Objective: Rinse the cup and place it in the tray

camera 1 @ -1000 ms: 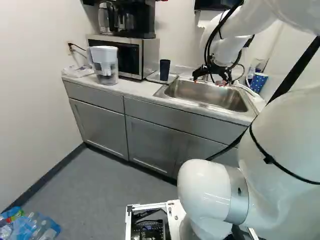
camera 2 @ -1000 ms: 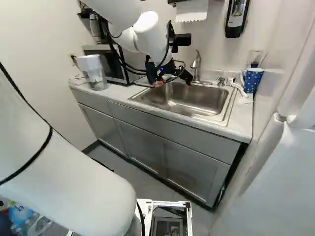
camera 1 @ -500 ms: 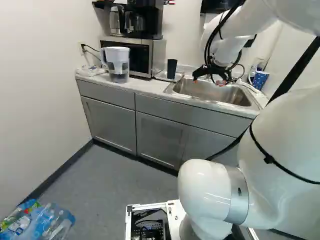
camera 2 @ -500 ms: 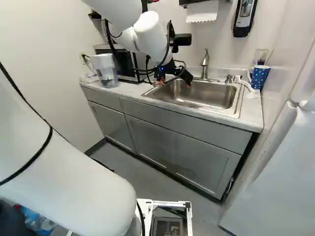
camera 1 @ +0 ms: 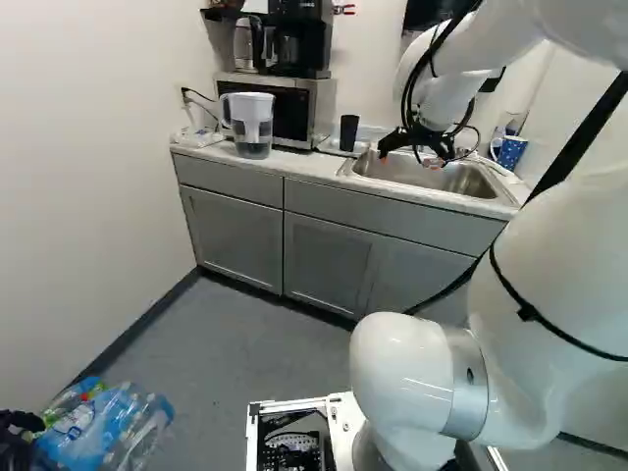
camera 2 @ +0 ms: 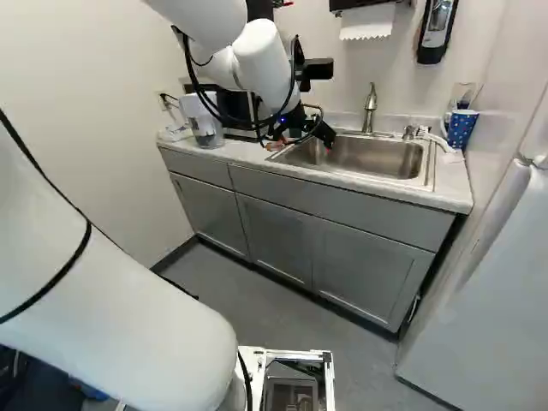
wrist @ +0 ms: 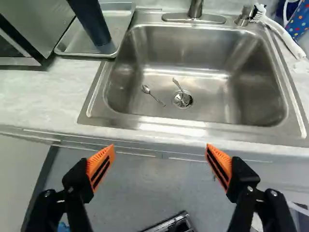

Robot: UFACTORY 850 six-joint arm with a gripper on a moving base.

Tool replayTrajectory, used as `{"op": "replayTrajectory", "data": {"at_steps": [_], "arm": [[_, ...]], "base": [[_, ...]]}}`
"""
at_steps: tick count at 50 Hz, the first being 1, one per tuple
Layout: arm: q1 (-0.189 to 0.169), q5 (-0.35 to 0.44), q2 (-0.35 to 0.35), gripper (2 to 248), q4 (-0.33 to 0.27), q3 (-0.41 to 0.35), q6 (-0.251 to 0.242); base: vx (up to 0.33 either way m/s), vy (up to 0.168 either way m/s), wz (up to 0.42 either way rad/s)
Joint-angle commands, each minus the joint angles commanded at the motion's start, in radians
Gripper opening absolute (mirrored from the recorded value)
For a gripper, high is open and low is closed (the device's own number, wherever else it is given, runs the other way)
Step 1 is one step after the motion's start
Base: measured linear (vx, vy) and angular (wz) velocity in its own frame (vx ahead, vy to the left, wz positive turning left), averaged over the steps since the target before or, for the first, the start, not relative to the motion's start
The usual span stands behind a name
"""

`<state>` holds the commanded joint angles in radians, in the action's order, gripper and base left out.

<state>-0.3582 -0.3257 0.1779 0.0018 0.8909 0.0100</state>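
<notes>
1. Left base view: the cup (camera 1: 349,132), dark, smooth and narrowing to its foot, is standing upright in the tray (camera 1: 329,151), a shallow metal rectangle between the microwave (camera 1: 323,108) and the sink (camera 1: 466,180). The clear-sided, white-topped pitcher (camera 1: 252,128) is sitting in front of the microwave. The worktop (camera 1: 304,169) is showing pale and marbled above flat grey cabinet doors (camera 1: 235,235). The pincer (camera 1: 408,160) is hanging near the sink, apart from the cup. Plain white wall (camera 1: 88,177) is meeting smooth grey floor (camera 1: 255,343) along dark skirting; plastic bottles (camera 1: 108,427) are lying in a heap there.

2. Right base view: a metal faucet (camera 2: 370,107) is rising behind the sink. A blue mug with dots (camera 2: 461,128) is standing at the worktop's far right end. A white paper sheet (camera 2: 368,23) with a jagged edge is hanging from the wall, a dark dispenser (camera 2: 437,30) beside it.

3. Wrist view: the pincer (wrist: 160,159) is holding nothing, its fingers spread wide, ribbed orange pads (wrist: 100,166) facing each other. Ahead, the rounded, brushed steel basin is reflecting light; a spoon (wrist: 153,96) is lying in it, and a second metal utensil (wrist: 177,85) is reaching over the round drain (wrist: 182,100).
</notes>
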Motion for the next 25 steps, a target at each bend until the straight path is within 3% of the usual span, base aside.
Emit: {"op": "replayTrajectory", "data": {"at_steps": [19, 25], "arm": [[0.0, 0.0, 0.0, 247, 0.0, 0.0, 0.0], [0.0, 0.0, 0.0, 247, 0.0, 0.0, 0.0]], "base": [[-0.109, 0.133, -0.003], [-0.046, 0.047, 0.009]]}}
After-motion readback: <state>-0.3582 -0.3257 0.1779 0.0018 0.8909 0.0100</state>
